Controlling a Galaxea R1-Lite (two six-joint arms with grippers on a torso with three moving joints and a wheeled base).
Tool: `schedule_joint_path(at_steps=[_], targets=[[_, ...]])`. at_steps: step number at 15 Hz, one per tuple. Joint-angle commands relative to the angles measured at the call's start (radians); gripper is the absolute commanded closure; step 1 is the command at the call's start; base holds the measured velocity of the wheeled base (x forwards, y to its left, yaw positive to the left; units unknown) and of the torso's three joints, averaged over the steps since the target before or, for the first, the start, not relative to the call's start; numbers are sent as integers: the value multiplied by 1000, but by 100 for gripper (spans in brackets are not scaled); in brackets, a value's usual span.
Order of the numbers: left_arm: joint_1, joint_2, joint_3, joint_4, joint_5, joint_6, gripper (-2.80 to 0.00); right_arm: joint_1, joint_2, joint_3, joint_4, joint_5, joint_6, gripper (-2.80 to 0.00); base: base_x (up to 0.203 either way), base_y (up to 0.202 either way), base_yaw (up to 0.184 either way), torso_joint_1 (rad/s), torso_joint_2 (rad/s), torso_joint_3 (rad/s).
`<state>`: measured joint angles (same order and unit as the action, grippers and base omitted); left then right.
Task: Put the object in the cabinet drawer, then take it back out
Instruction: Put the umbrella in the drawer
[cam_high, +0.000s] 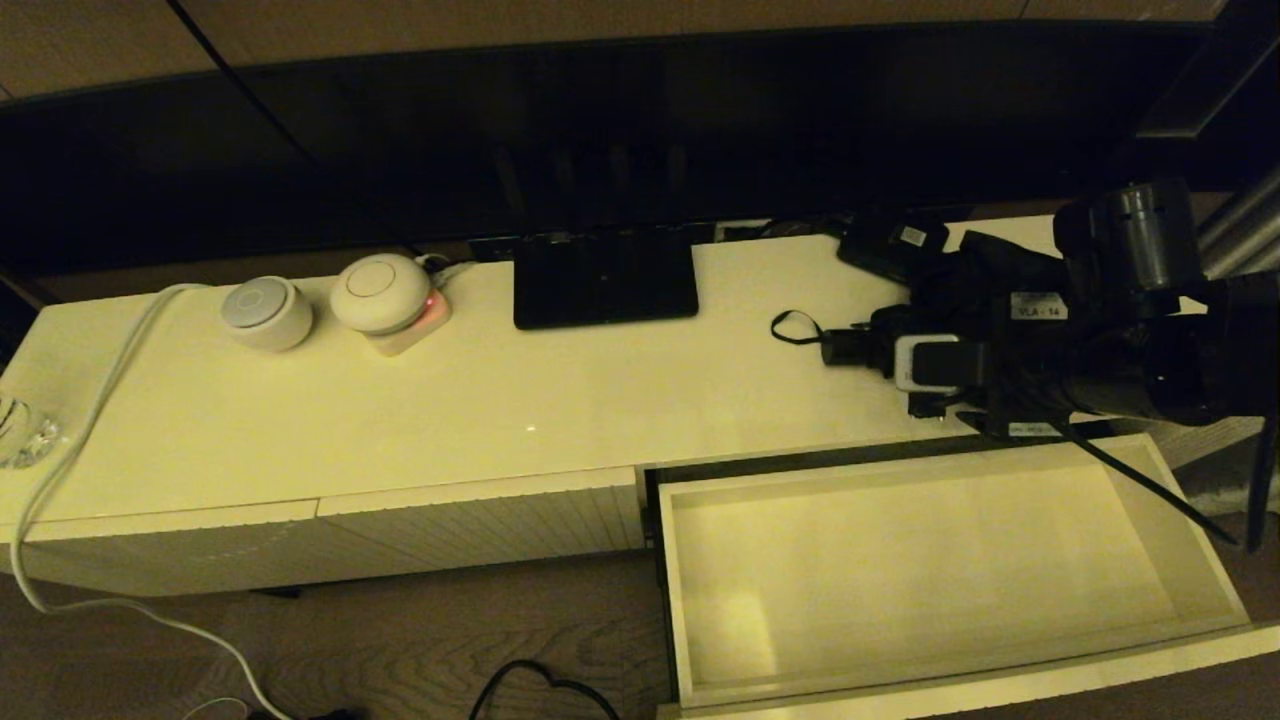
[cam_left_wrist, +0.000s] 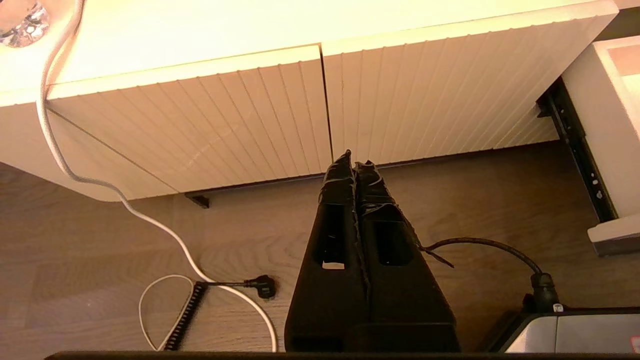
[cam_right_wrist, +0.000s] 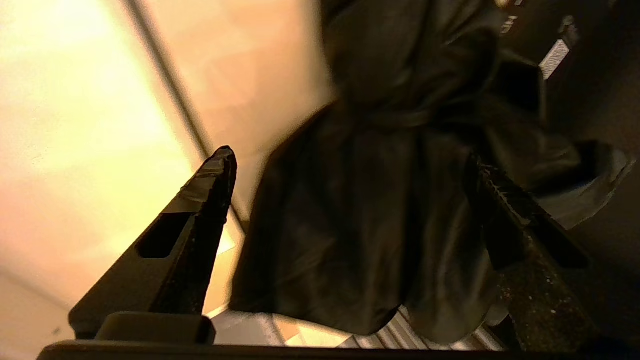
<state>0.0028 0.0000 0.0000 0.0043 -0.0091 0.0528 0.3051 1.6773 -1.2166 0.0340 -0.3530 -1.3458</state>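
The black folding umbrella (cam_high: 985, 275) lies on the cabinet top at the right, its short handle (cam_high: 850, 347) and thin wrist loop (cam_high: 790, 326) pointing left. My right gripper (cam_right_wrist: 350, 160) is down over it, open, one finger on each side of the loose black canopy (cam_right_wrist: 370, 215); I cannot tell whether the pads touch the fabric. Just in front of it, the cream cabinet drawer (cam_high: 900, 570) is pulled out with a bare pale interior. My left gripper (cam_left_wrist: 354, 162) hangs shut and empty low before the ribbed cabinet fronts (cam_left_wrist: 250, 115), outside the head view.
A flat black stand base (cam_high: 605, 275) sits mid-back under a dark screen. Two round white devices (cam_high: 265, 312) (cam_high: 382, 292) stand at the left. A small black box with a white label (cam_high: 895, 240) lies behind the umbrella. A white cable (cam_high: 90, 420) runs down to the floor.
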Motion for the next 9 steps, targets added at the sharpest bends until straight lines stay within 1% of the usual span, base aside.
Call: schedule_joint_path(at_steps=[1, 3, 9], targets=[[0, 0, 3, 0, 0, -1, 0, -12, 47, -57, -3, -8, -15, -280, 0, 0, 0, 0, 0, 0], [0, 0, 3, 0, 0, 0, 0, -18, 58, -76, -12, -26, -50, -280, 0, 0, 0, 0, 0, 0], [0, 0, 3, 0, 0, 0, 0, -18, 91, -98, -41, -24, -52, -280, 0, 0, 0, 0, 0, 0]])
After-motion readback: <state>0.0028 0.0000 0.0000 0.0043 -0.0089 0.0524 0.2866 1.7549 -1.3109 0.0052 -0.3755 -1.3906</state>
